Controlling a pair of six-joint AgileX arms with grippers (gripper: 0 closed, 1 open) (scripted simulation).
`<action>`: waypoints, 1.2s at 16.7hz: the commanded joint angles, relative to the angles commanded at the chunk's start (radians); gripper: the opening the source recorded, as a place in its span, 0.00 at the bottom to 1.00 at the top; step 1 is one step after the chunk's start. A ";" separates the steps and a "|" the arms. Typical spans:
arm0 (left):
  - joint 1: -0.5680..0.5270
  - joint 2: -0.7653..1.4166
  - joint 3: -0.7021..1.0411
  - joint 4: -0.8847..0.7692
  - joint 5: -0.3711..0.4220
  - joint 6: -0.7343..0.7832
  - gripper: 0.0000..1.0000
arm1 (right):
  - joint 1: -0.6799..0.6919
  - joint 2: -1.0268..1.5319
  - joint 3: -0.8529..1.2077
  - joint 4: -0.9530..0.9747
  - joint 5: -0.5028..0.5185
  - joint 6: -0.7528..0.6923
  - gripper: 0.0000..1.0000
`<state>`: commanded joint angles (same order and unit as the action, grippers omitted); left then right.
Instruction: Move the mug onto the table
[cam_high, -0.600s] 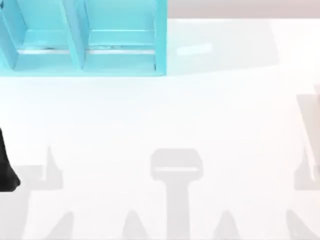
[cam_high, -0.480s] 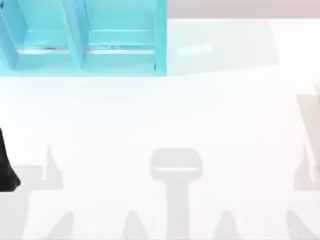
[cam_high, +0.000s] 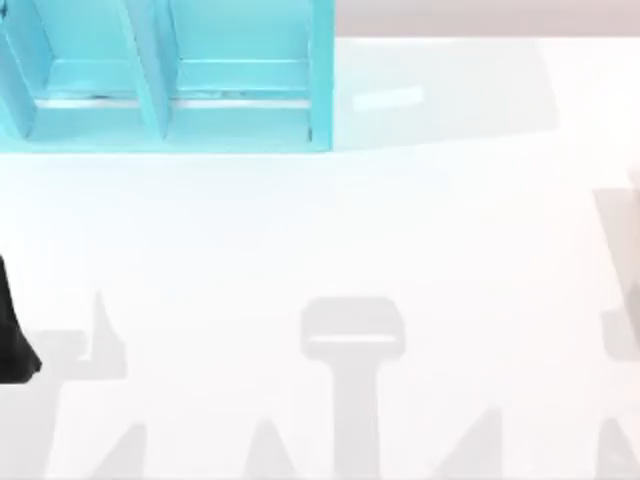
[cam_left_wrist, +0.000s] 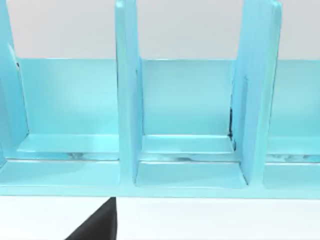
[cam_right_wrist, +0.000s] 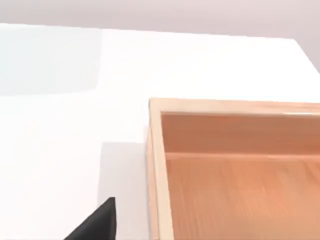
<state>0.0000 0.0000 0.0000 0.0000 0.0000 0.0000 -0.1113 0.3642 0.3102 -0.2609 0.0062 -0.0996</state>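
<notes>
The mug is out of view. The table (cam_high: 400, 230) is a broad glossy white surface spread across the top view. At that view's left edge, a black part of my left arm (cam_high: 14, 340) rests low over the table. The left wrist view faces a turquoise-blue shelf unit (cam_left_wrist: 127, 100) head-on, with a black tip of my left gripper (cam_left_wrist: 100, 225) at the picture's edge above the white table (cam_left_wrist: 210, 220). In the right wrist view, a black tip of my right gripper (cam_right_wrist: 97, 222) hangs over the table (cam_right_wrist: 60, 125) beside a wooden box.
The turquoise-blue shelf unit (cam_high: 160, 80) with upright dividers stands at the table's back left. A light wooden open box (cam_right_wrist: 155, 165) sits on the table close to my right gripper. Grey shadows of the arms fall along the table's front.
The grey shadows at the table's right and front right have shifted a little. My left arm has not moved.
</notes>
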 joint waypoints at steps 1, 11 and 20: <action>0.000 0.000 0.000 0.000 0.000 0.000 1.00 | -0.023 0.083 0.067 -0.056 0.000 -0.022 1.00; 0.000 0.000 0.000 0.000 0.000 0.000 1.00 | -0.268 0.945 0.809 -0.668 -0.005 -0.262 1.00; 0.000 0.000 0.000 0.000 0.000 0.000 1.00 | -0.413 1.454 1.253 -1.031 -0.007 -0.409 1.00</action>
<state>0.0000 0.0000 0.0000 0.0000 0.0000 0.0000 -0.5239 1.8186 1.5630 -1.2917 -0.0009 -0.5084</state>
